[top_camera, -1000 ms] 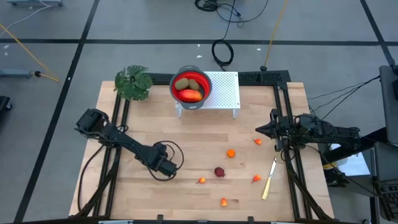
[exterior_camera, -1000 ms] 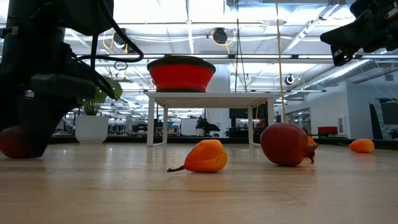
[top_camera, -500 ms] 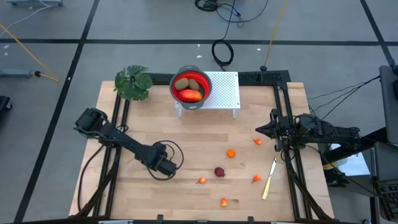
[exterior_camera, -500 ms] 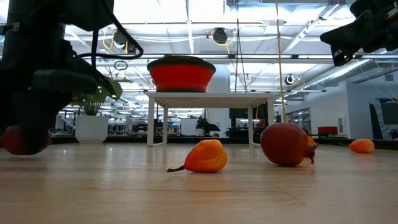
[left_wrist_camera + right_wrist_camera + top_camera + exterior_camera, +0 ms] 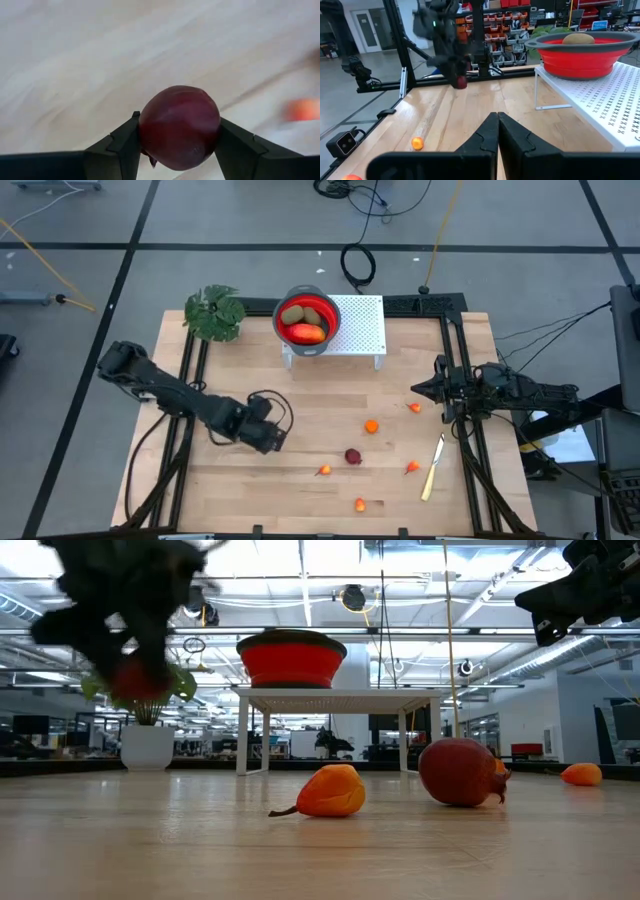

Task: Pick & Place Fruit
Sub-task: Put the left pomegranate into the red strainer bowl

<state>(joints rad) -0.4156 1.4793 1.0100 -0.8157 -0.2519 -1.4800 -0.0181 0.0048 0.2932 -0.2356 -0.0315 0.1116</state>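
My left gripper hangs over the left middle of the table, shut on a dark red round fruit, which also shows in the low view. A second dark red fruit and several small orange fruits lie on the wood. Olive-brown ovals and a red-orange piece sit in the red bowl, which stands on a white rack. My right gripper waits shut, level, at the table's right side. My left gripper pinches the dark red fruit between its two fingers, one on each opposite side of its round body. The fingers come from above, slanting down. The fruit is lifted clear of the table.
A pale-handled knife lies at the near right. A leafy green plant stands at the far left, beside the bowl. Bare wood lies between my left gripper and the rack.
My left gripper has risen from the table and tipped, carrying the dark red fruit with it. The fruit, which lay on the wood a second ago, now hangs well clear of it.
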